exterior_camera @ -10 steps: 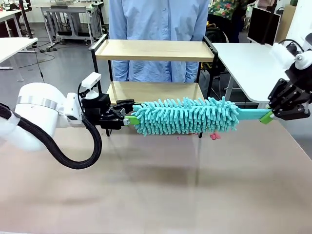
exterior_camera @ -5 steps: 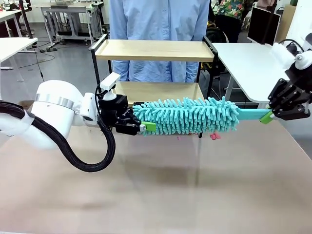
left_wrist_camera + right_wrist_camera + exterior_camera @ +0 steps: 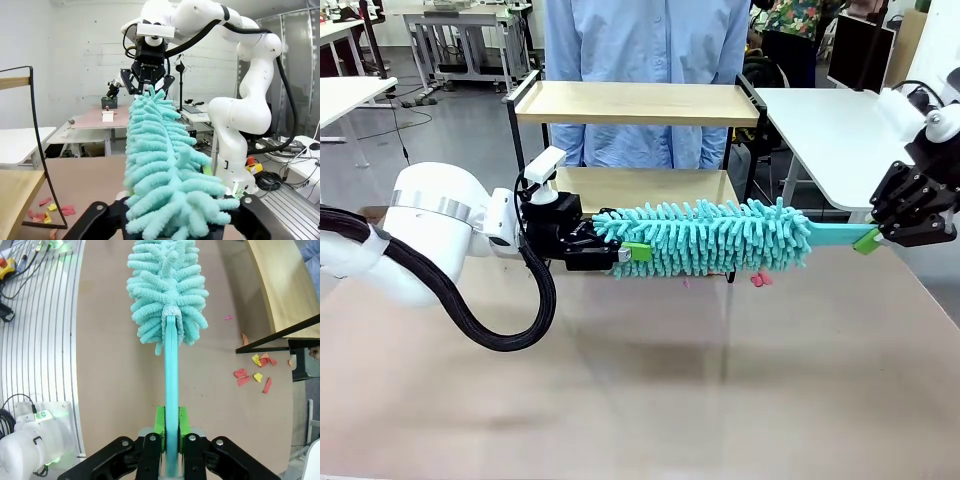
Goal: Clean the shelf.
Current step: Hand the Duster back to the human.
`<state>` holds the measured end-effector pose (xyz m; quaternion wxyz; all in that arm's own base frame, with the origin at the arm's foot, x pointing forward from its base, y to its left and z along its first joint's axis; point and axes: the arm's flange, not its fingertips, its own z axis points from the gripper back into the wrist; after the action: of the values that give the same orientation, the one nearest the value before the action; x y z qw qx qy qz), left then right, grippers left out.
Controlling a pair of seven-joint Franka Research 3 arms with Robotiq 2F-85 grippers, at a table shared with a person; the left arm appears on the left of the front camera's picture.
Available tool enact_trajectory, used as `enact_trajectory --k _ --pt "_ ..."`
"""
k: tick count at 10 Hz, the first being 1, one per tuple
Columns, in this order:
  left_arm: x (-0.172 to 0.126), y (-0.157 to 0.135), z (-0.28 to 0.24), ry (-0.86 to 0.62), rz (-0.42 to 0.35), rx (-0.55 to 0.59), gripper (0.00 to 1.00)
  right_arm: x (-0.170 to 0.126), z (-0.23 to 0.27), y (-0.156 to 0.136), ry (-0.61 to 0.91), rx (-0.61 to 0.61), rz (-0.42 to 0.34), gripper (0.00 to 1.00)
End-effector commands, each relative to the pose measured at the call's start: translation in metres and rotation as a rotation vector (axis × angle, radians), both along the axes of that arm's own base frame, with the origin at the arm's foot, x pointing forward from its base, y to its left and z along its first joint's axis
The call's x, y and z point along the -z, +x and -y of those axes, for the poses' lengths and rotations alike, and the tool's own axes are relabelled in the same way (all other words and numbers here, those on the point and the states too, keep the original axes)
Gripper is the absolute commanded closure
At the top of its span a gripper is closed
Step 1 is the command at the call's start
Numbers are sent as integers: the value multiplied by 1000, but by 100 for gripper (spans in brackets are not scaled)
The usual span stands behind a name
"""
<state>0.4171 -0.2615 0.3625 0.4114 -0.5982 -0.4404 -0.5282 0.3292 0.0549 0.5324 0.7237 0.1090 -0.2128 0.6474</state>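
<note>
At the table's far edge stands the shelf (image 3: 636, 104), with a person behind it. Just in front, a teal duster (image 3: 705, 238) hangs level above the table (image 3: 640, 400): the right gripper (image 3: 869, 240) pinches its handle, the left gripper (image 3: 630, 252) clasps its fluffy left end.

Teal duster (image 3: 165, 165) between left end effector (image 3: 172, 220) fingers, shelf (image 3: 20, 150) beside
</note>
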Motion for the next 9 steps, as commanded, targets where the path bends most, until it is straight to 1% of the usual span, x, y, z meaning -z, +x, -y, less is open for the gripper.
enact_trajectory --k 1,3,6,7,8,9 --pt "-3 -3 -2 2 13 22 100 0 0 -1 33 -12 6 87" --pt "-3 -2 -3 -3 2 26 100 0 0 -1 33 -12 6 87" --pt "-4 -4 -2 -13 17 27 100 0 0 -1 33 -12 6 87" --pt "-6 -8 -1 16 10 -39 100 0 0 -1 33 -12 6 87" --pt "0 1 -1 1 1 0 100 1 -1 -1 -1 -6 -12 31" --pt "0 1 -1 1 1 0 100 -5 4 -7 39 11 9 30"
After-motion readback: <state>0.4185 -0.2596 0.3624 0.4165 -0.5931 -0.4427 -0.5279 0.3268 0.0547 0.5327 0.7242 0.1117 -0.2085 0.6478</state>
